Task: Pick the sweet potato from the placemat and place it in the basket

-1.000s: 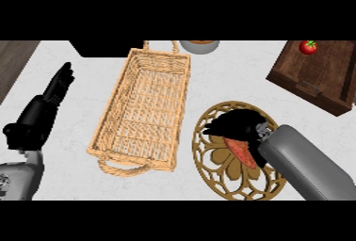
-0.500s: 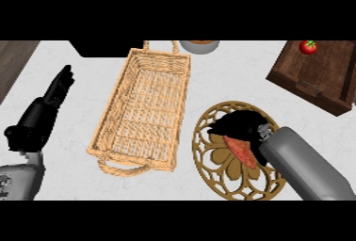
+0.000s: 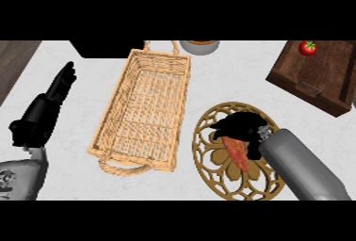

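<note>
An orange sweet potato [image 3: 237,153] lies on the round, brown openwork placemat [image 3: 213,172] at the lower right. My right hand [image 3: 241,126] is over the placemat, its fingers curled round the sweet potato's upper end, which they hide. The long wicker basket [image 3: 144,109] stands just left of the placemat and holds nothing. My left hand [image 3: 43,113] rests open at the far left, fingers straight and pointing up, apart from the basket.
A dark wooden board [image 3: 316,77] with a red tomato [image 3: 307,47] on it sits at the upper right. A bowl [image 3: 200,45] stands at the top edge behind the basket, beside a black object [image 3: 104,48]. Dark floor shows past the counter's left edge.
My right hand has closed a little more round the sweet potato's top end. The sweet potato is still on the placemat, and the left hand has barely moved.
</note>
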